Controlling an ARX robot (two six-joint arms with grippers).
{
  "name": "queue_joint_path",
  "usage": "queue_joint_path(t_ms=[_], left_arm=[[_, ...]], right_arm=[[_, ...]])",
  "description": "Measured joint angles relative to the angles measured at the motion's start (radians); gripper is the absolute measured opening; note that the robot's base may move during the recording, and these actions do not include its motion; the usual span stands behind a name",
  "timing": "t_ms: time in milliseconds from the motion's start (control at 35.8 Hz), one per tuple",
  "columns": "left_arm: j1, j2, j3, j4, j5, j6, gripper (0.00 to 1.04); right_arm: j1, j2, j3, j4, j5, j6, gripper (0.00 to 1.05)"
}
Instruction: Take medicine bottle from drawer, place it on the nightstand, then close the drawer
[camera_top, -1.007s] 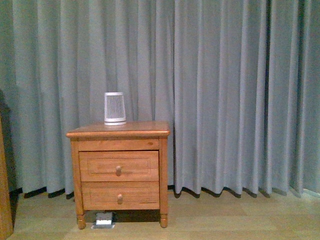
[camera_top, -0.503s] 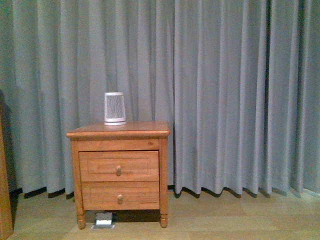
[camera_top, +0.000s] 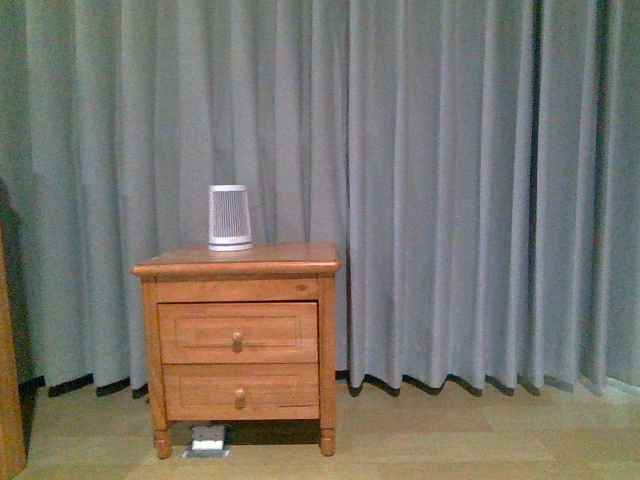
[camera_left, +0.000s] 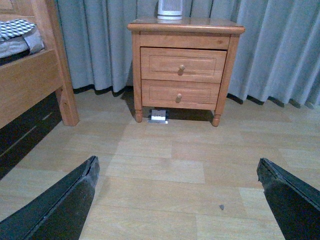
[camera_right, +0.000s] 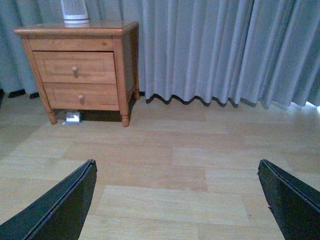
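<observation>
Honey-orange wood at lower left of the front view: nightstand (camera_top: 237, 265), backed against a grey curtain (camera_top: 450, 180), feet on a pale plank floor (camera_top: 450, 440). Drawer (camera_top: 238, 332) shut flush, round knob (camera_top: 237, 341) at the centre of its panel; lower drawer (camera_top: 240, 391) shut likewise. On the top, toward the back left, a ribbed device (camera_top: 229, 216), upright, with the front and right of the top bare, probably room enough to set the bottle down. No bottle to be seen anywhere; presumably inside the shut drawer, hence hidden. Small white object (camera_top: 208, 438) on the floor under the nightstand, between the front feet, too small to identify.

Neither arm in the front view. From the left wrist: left gripper (camera_left: 177, 167) spread wide, nothing between its dark fingers (camera_left: 75, 200) but floor, nightstand well apart ahead, a bed frame (camera_left: 30, 80) off to one side. From the right wrist: right gripper (camera_right: 176, 167) equally wide and empty, nightstand well away.

Held wide and low, apparently, for want of any reach begun. Task at its very start, by the look of it: first the knob to pinch and pull. Small and round, so some risk of slipping off.
</observation>
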Motion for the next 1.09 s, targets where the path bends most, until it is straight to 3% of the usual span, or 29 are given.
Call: queue_joint_path(t_ms=[1091], left_arm=[[0.0, 0.0, 0.0, 0.0, 0.0, 0.0, 0.98]], right_arm=[[0.0, 0.0, 0.0, 0.0, 0.0, 0.0, 0.98]])
